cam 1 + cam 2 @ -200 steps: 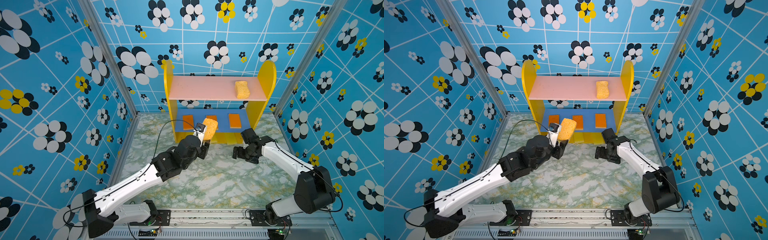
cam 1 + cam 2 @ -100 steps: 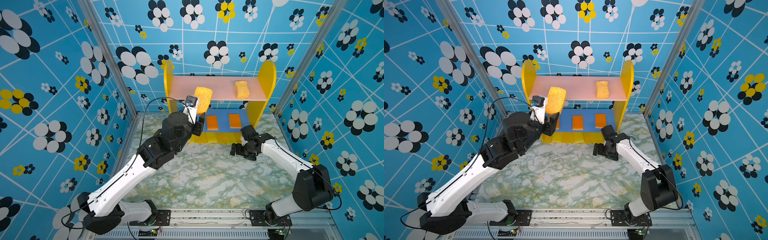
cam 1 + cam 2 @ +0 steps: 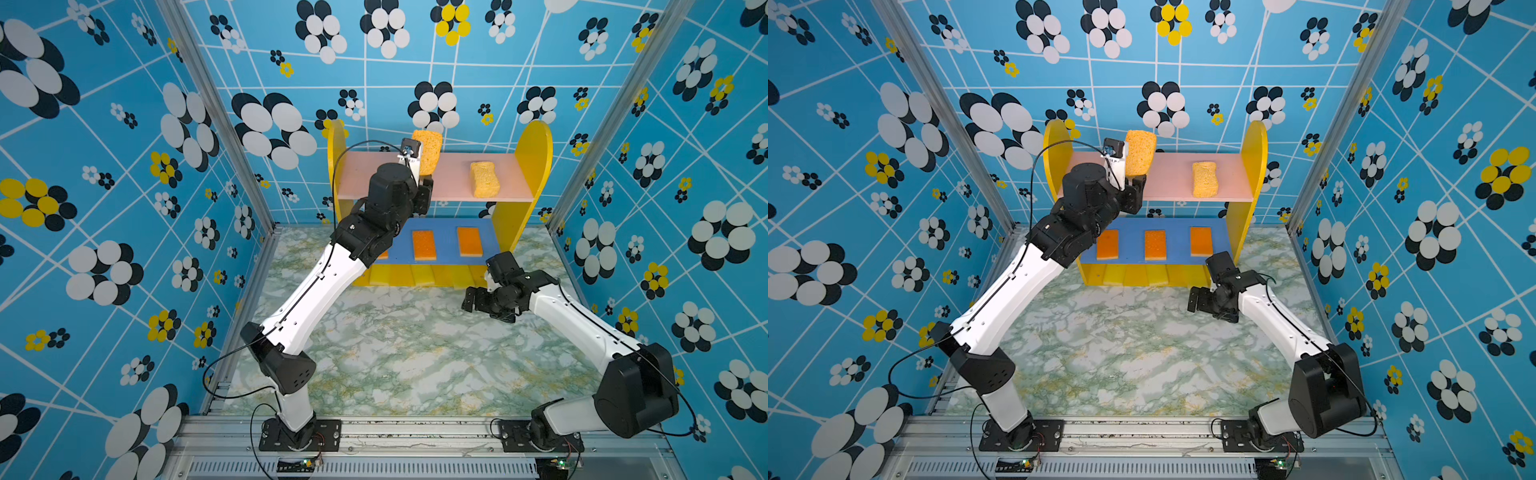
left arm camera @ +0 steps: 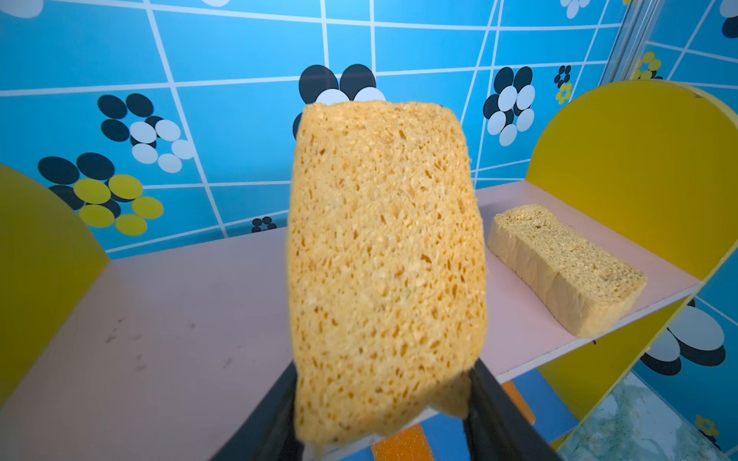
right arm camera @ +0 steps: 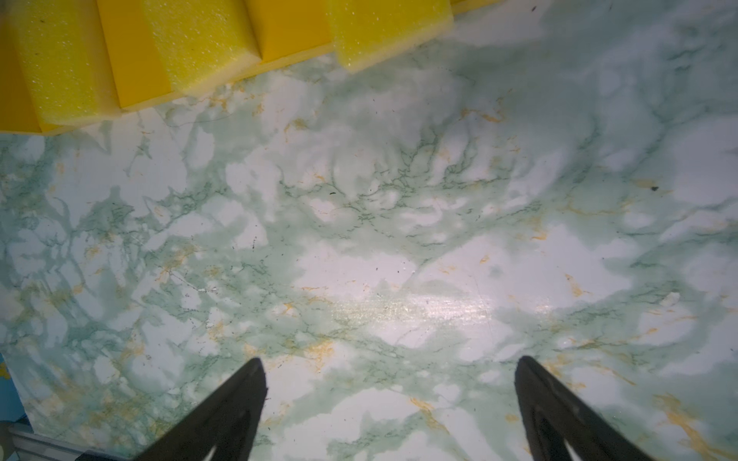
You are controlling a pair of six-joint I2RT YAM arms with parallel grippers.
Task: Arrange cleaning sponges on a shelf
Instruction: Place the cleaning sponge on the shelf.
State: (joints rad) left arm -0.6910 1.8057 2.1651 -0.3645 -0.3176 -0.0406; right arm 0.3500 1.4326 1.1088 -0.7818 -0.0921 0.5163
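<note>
My left gripper (image 3: 424, 173) (image 4: 385, 365) is shut on a tan porous sponge (image 3: 428, 151) (image 3: 1140, 156) (image 4: 383, 259). It holds the sponge upright over the left-middle of the shelf's pink top board (image 3: 451, 183) (image 4: 179, 319). A second tan sponge (image 3: 484, 179) (image 4: 563, 263) lies on that board's right side. Three orange sponges (image 3: 1155, 245) rest on the blue middle board (image 3: 1177, 253). Three yellow sponges (image 5: 199, 40) sit along the yellow base (image 5: 135, 72). My right gripper (image 3: 471, 298) (image 5: 391, 359) hangs open and empty over the marble table (image 3: 415, 353), in front of the shelf's right end.
Blue flower-patterned walls (image 3: 124, 208) close in the left, right and back. Metal corner posts (image 3: 216, 124) stand beside the shelf. The shelf's round-topped yellow side panels (image 3: 534, 158) rise above the pink board. An aluminium rail (image 3: 415, 428) with both arm bases runs along the front.
My left arm has risen with the tan sponge from in front of the blue board to over the pink top board. The right gripper has barely moved, still open.
</note>
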